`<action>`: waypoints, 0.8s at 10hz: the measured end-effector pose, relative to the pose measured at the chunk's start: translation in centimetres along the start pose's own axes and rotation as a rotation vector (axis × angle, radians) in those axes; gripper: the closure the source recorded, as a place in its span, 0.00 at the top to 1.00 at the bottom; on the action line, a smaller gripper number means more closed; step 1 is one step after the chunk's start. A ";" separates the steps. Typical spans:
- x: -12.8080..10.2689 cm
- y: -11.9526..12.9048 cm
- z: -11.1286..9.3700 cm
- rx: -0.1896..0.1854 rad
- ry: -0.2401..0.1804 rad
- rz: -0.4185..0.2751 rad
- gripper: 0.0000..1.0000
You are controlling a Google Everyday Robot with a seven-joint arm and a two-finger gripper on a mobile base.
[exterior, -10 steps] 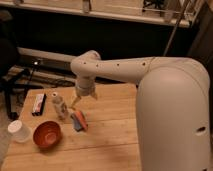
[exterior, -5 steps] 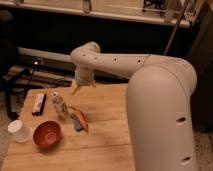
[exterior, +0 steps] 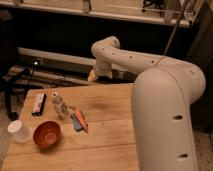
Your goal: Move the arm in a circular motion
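The arm (exterior: pixel 165 95) is thick, smooth and white and fills the right side of the camera view. It rises from the lower right and bends at a rounded joint (exterior: pixel 106 49) near the top centre. From that joint a short segment points down to the small tan-tipped gripper (exterior: pixel 93 76). The gripper hangs in the air over the far edge of the wooden table (exterior: pixel 107 107), apart from every object, with nothing seen in it.
On the table's left part stand a red bowl (exterior: pixel 46 134), a white cup (exterior: pixel 19 131), a clear bottle (exterior: pixel 59 106), a dark snack bar (exterior: pixel 38 103) and an orange and blue packet (exterior: pixel 77 120). A dark wall with a ledge runs behind.
The gripper swung back above the table, then right and farther back, ending higher at the table's far edge. The large near segment shifted right. Table objects have not moved.
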 end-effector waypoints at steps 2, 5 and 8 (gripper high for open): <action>4.2 -2.9 -0.7 0.033 0.042 0.064 0.80; 10.6 -1.6 -2.0 0.027 0.116 0.088 0.80; 16.0 3.3 -2.3 -0.003 0.240 0.010 0.80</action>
